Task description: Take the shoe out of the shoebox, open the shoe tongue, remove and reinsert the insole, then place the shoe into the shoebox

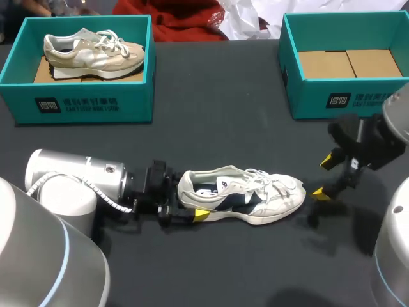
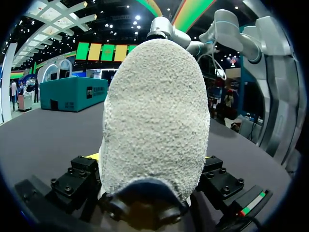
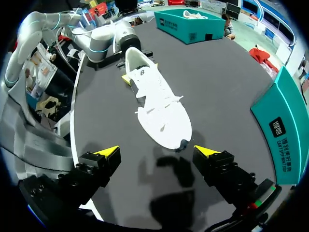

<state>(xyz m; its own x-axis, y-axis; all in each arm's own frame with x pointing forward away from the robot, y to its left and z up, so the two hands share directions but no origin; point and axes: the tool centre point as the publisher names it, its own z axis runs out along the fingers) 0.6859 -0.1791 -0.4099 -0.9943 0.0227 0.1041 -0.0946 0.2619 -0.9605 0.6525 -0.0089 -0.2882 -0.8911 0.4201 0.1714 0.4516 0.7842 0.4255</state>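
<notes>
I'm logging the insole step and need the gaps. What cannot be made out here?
Insole: head view, the white shoe's opening is too small to show all of it.
Shoe's front: left wrist view, its own heel fills the picture.
Right shoebox: head view, its right end runs off the edge.

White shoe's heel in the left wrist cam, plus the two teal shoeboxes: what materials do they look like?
On the white shoe, the heel looks like napped suede or a fuzzy synthetic, matte, with a pebbly nap; cannot tell which. The left shoebox and right shoebox: probably printed cardboard, smooth teal outside, straight folded walls; plain brown board flaps inside the right one.
</notes>
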